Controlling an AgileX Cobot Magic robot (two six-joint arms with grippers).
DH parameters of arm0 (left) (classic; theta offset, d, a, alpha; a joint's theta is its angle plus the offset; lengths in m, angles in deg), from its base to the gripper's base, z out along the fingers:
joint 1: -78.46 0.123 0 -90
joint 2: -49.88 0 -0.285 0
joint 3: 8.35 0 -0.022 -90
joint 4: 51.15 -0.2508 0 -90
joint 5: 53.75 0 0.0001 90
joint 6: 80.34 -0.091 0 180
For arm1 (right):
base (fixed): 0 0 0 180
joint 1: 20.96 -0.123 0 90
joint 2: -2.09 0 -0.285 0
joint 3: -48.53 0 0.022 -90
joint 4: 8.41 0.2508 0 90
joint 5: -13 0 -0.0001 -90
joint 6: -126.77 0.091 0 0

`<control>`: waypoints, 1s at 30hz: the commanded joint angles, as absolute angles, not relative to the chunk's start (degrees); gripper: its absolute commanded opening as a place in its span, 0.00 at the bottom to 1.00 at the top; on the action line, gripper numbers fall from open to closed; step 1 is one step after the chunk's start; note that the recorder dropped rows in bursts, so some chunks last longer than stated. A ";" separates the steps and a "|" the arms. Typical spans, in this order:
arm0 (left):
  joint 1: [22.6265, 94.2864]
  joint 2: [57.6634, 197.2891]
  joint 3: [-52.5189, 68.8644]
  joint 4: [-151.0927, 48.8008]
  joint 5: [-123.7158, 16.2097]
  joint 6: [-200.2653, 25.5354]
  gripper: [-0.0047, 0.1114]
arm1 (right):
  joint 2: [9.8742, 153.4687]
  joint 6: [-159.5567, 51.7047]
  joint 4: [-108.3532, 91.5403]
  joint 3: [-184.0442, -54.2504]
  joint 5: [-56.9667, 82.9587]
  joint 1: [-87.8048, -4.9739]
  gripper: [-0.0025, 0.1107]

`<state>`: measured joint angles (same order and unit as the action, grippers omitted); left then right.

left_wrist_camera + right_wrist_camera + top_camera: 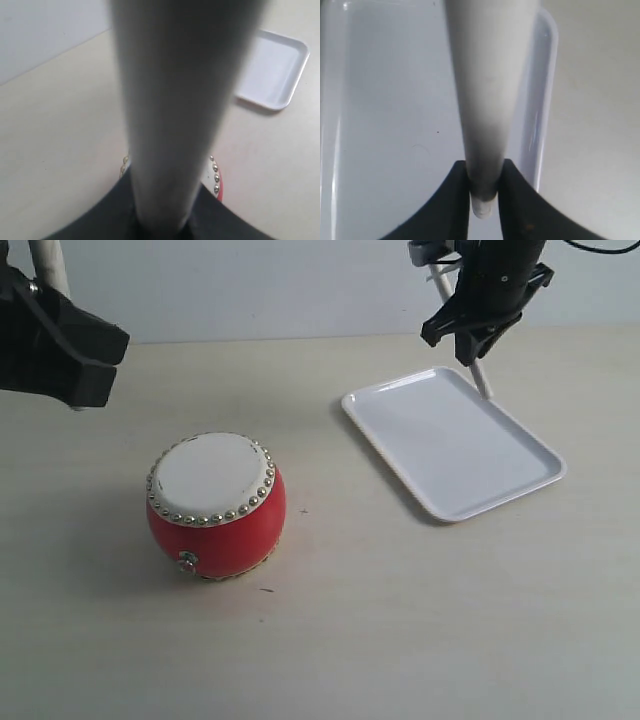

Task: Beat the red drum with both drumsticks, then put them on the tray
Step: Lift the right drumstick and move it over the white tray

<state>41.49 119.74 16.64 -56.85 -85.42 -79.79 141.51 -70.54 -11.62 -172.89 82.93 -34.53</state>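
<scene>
The red drum (215, 505) stands upright on the table at left of centre, its cream skin facing up. My left gripper (85, 365) hovers above and left of the drum, shut on a drumstick (47, 268) that rises past the top edge. In the left wrist view that drumstick (180, 100) fills the middle, and the drum's studded edge (216, 180) peeks out beside it. My right gripper (478, 332) hangs over the far edge of the white tray (450, 440), shut on the other drumstick (483, 385), which points down at the tray. The right wrist view shows that stick (490, 100) clamped between the jaws (484, 190).
The pale table surface (380, 620) stretches in front of the drum and tray. A white wall (280, 285) runs behind the table. The tray (272, 75) lies right of the drum, with a gap of table between them.
</scene>
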 commanded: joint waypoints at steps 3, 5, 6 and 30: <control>41.22 121.41 16.23 -57.85 -83.20 -80.34 0.04 | 146.78 -70.96 -12.93 -174.07 82.96 -33.45 0.02; 41.22 122.25 16.23 -57.91 -81.90 -80.34 0.04 | 147.22 -70.63 -12.84 -174.07 82.96 -32.85 0.02; 41.22 122.60 16.23 -57.91 -81.19 -80.34 0.04 | 147.25 -70.50 -12.84 -174.07 82.96 -32.46 0.02; 41.22 126.06 15.36 -58.01 -79.43 -80.34 0.04 | 140.49 -68.20 -8.41 -162.68 82.96 -30.24 0.02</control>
<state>41.49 126.03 15.72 -57.70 -79.54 -80.34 140.99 -68.20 -8.41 -163.74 83.16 -30.20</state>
